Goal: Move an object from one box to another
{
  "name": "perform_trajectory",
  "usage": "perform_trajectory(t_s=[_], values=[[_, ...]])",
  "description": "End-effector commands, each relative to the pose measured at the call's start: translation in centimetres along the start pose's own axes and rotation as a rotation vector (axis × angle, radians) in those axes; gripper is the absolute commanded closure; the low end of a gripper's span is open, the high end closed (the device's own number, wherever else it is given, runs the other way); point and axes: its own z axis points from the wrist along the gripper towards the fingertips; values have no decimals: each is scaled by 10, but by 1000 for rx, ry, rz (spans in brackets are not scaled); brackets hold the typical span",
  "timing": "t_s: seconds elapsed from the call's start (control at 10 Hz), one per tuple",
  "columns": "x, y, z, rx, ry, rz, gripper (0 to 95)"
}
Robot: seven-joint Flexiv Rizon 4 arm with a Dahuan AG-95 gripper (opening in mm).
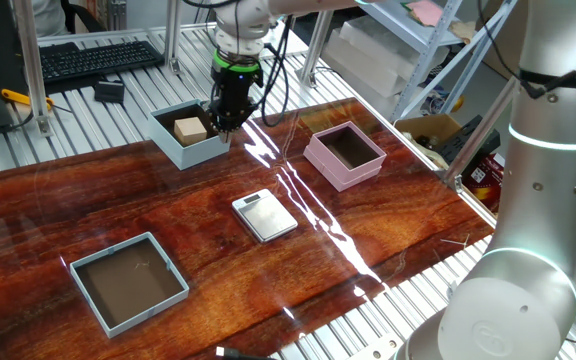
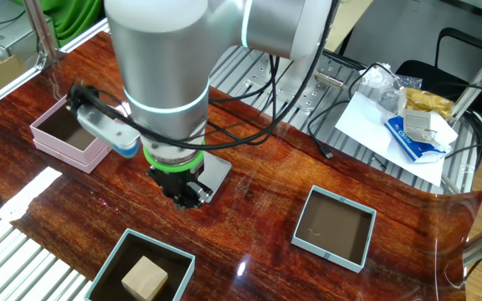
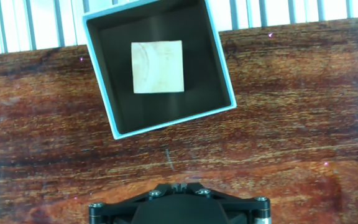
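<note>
**Hovering beside the pale blue box, cube untouched**

Hanging above the tabletop (image 1: 118,215), the pincer (image 1: 226,122) sits just beside the pale blue box (image 1: 190,148), over bare wood and off the box's near wall. Finger spacing cannot be told: the fingertips are not resolved in either fixed view and lie outside the hand view, which shows only the black pincer base at its bottom edge. Nothing is held.

The wooden cube (image 3: 158,67) lies flat on the dark floor of the pale blue box, roughly centred, clear of all four walls. In the hand view it is ahead of the pincer, past the box's near wall.

The pink box (image 1: 345,156) stands well apart from the blue one, its dark inside bare. A silver scale (image 1: 265,215) lies between the boxes, nearer the front. A shallower blue-grey tray (image 1: 128,281) sits toward the front edge.

Tabletop: glossy reddish wood with strong light streaks, laid on a ribbed metal bench. Behind: a keyboard (image 1: 98,57) and shelving.
</note>
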Motion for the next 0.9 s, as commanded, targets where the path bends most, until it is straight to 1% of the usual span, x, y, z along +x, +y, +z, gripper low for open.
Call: perform_trajectory(t_s=[0.1, 0.3, 0.5, 0.7, 0.9], values=[[2, -1, 0, -11, 4, -1, 950], [2, 0, 0, -7, -6, -4, 950], [2, 0, 0, -6, -4, -5, 950], [2, 0, 0, -2, -8, -4, 950], [2, 0, 0, -3, -20, -4, 950]])
